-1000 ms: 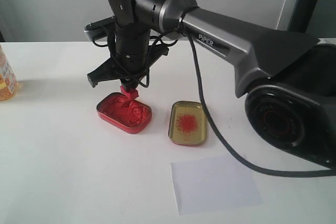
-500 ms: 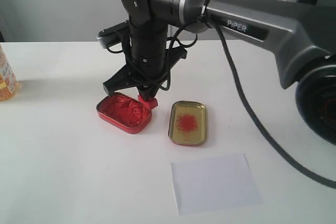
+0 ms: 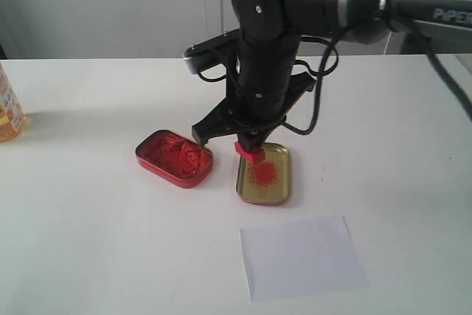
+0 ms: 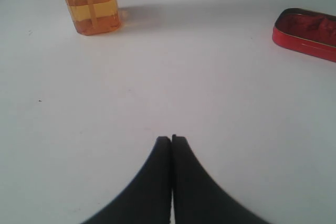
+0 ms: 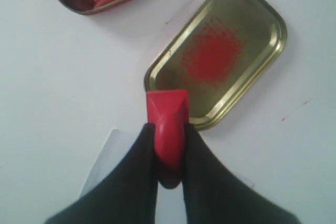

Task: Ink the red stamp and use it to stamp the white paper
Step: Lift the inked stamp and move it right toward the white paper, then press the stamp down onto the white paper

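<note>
My right gripper [image 3: 248, 144] is shut on the red stamp [image 3: 249, 152], holding it by its handle above the near-left rim of the gold-lined tin lid [image 3: 264, 175]. In the right wrist view the red stamp [image 5: 168, 124] sits between my fingers, its square base pointing at the lid [image 5: 220, 51]. The white paper [image 3: 301, 257] lies flat in front of the lid, plain white; no imprint shows on it. A corner of the paper [image 5: 102, 166] shows beside my right fingers. My left gripper [image 4: 171, 139] is shut on nothing, low over the bare table.
The red oval tin of red paste [image 3: 175, 158] sits left of the lid and shows at the left wrist view's edge as the tin [image 4: 307, 32]. An orange bottle [image 3: 9, 112] stands at the far left, and the left wrist view catches this same bottle [image 4: 90, 1].
My right gripper has carried the red stamp rightward from over the paste tin to above the lid's near-left rim. The left gripper has not visibly changed.
</note>
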Available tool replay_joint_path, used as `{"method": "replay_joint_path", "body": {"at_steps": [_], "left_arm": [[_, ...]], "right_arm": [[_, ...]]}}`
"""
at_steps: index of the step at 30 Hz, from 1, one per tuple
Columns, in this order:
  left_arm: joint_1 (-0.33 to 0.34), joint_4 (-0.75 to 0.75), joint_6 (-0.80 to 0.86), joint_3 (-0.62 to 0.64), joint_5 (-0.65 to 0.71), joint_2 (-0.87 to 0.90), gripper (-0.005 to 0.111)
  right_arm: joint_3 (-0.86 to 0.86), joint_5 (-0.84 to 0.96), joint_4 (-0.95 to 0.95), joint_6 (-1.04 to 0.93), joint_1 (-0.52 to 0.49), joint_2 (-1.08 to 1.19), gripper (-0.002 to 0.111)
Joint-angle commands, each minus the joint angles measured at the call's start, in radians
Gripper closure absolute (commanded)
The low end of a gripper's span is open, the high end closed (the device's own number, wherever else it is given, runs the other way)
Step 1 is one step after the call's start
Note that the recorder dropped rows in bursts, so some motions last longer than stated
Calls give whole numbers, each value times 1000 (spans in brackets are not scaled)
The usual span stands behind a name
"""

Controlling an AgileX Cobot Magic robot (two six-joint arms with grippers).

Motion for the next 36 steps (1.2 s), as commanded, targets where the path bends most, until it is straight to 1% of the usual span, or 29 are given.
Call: {"method": "replay_joint_path", "body": {"at_steps": [1,9,18,25,31,36], "left_arm": [[1,0,-2,4,-1,-4,107],[1,0,-2,4,-1,-4,107],[1,0,-2,4,-1,-4,107],[1,0,-2,4,-1,-4,107],[1,0,-2,4,-1,-4,107],[1,0,-2,4,-1,-4,107]], "right_arm": [[115,-79,-14,10,-13,-87,108],[316,-168,-21,39,-13,-215,108],[492,-235,-21,59,-13,-309,108],[593,-290,-21,66,-13,-358,108],[680,-377,-21,121,-13,-368,108],[719,-421,-21,134,-13,-368,108]]}}
